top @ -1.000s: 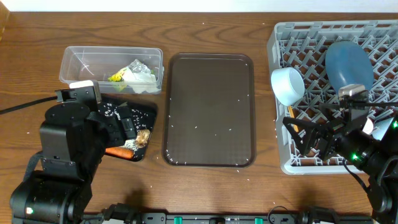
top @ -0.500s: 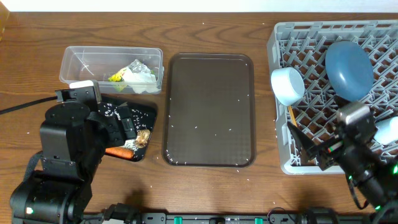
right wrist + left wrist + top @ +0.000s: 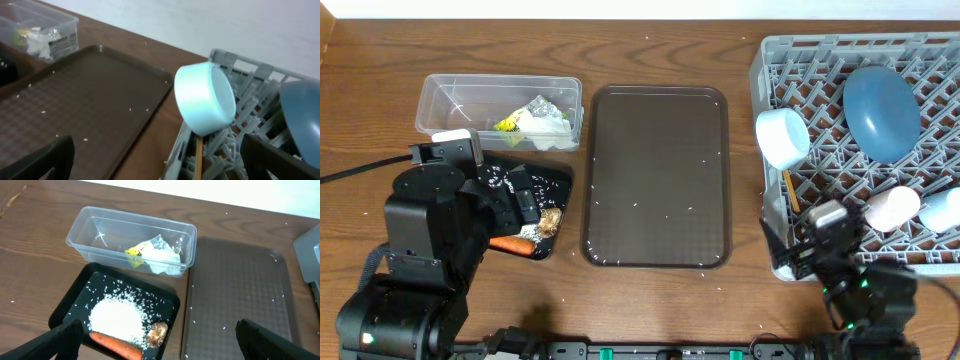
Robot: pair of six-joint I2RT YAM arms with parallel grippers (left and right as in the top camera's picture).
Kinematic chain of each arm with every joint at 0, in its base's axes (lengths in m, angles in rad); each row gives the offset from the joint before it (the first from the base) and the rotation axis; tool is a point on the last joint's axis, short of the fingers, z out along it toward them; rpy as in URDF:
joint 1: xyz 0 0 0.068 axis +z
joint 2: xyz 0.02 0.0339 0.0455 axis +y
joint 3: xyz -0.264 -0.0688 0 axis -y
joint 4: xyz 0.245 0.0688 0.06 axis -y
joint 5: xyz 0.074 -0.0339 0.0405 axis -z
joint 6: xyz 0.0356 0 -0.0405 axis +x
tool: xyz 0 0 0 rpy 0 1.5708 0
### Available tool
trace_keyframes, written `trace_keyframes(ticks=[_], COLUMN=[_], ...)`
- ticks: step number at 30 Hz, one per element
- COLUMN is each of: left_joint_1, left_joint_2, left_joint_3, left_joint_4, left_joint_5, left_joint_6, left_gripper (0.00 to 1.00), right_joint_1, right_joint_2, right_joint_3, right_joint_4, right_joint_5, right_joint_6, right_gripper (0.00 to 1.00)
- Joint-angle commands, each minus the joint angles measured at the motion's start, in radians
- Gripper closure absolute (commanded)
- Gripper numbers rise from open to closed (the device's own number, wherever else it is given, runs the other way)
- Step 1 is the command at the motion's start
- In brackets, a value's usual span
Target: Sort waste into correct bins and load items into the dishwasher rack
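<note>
The left pincer [image 3: 159, 324] stands wide open and grips nothing. Its two fingers spread over the near end of the black tray [image 3: 75, 300]. Under the gap between them lie the loose rice [image 3: 117, 317], the carrot [image 3: 117, 345] and, just right of the rice, the brown lump [image 3: 159, 334]. Beyond this pincer sits the clear tub [image 3: 90, 235], touching the black tray's far edge. It holds the white tissue [image 3: 165, 265] and the green-and-silver wrapper [image 3: 139, 252] at its right end. To the pincer's right lies the brown serving tray [image 3: 240, 295], dotted with stray rice grains.

The right pincer [image 3: 150, 150] is also fully open and empty, hanging at the near left corner of the dishwasher rack [image 3: 800, 60]. Straight ahead of it the bowl [image 3: 205, 97] rests tilted on its side against the rack's left rim. The chopsticks [image 3: 199, 160] stand beneath the bowl, closer to the pincer. Further ahead and to its right leans the blue plate [image 3: 882, 110]. The pink cup [image 3: 892, 208] and blue cup [image 3: 945, 208] lie side by side in the rack to the pincer's right
</note>
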Motion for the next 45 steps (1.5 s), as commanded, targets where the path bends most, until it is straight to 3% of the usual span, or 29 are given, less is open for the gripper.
trace_keyframes(ticks=[1,4,17,45], left_joint_1=[0.004,0.004,0.004,0.004], left_joint_2=[0.000,0.000,0.000,0.000], left_joint_3=[0.003,0.003,0.003,0.003], left_joint_4=[-0.004,-0.004,-0.004,-0.004], left_joint_5=[-0.016,-0.016,-0.016,-0.016], left_joint_6=[0.014,0.014,0.014,0.014], left_gripper=[0.02,0.02,0.02,0.02], right_joint_1=[0.008,0.008,0.010,0.011], right_joint_2=[-0.124,-0.232,-0.227,-0.227], right_joint_3=[-0.089,-0.153,-0.296,-0.294], right_joint_4=[0.025,0.042,0.294,0.292], right_joint_5=[-0.036,-0.048,-0.062,-0.062], right_joint_6=[-0.012,-0.012,-0.012,-0.012], right_gripper=[0.01,0.01,0.01,0.01])
